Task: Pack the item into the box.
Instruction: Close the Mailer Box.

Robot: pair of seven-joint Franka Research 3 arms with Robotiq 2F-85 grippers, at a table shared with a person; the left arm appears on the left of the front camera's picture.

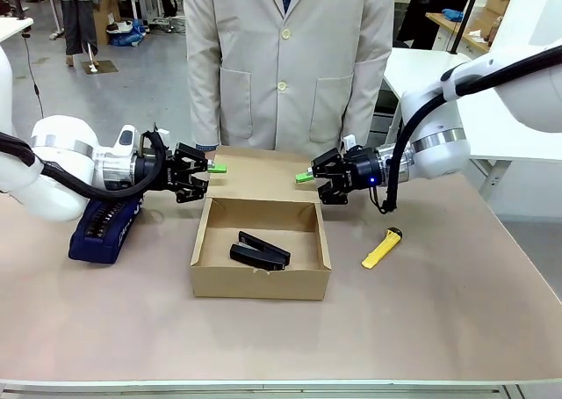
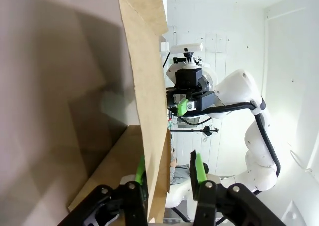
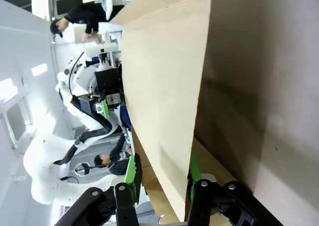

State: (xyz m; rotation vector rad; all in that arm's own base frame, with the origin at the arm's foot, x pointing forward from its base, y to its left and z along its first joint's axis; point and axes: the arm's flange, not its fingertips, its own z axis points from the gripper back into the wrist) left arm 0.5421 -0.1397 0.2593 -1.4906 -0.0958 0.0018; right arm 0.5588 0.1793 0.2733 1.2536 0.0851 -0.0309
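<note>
The brown cardboard box (image 1: 260,280) stands open mid-table, and the item (image 1: 260,250), a black stapler, lies on its floor. The lid flap (image 1: 263,166) stretches out behind the box toward the person. My left gripper (image 1: 213,165) is shut on the flap's left edge, and my right gripper (image 1: 305,177) is shut on its right edge. The left wrist view has the flap (image 2: 147,76) running between that gripper's (image 2: 169,169) green pads. In the right wrist view the flap (image 3: 159,76) likewise sits between that gripper's (image 3: 162,170) pads.
A navy zipped pouch (image 1: 105,228) lies left of the box under my left arm. A yellow utility knife (image 1: 382,248) lies to the box's right. A person in a beige coat (image 1: 290,65) stands close behind the flap. The table (image 1: 439,329) is bare in front.
</note>
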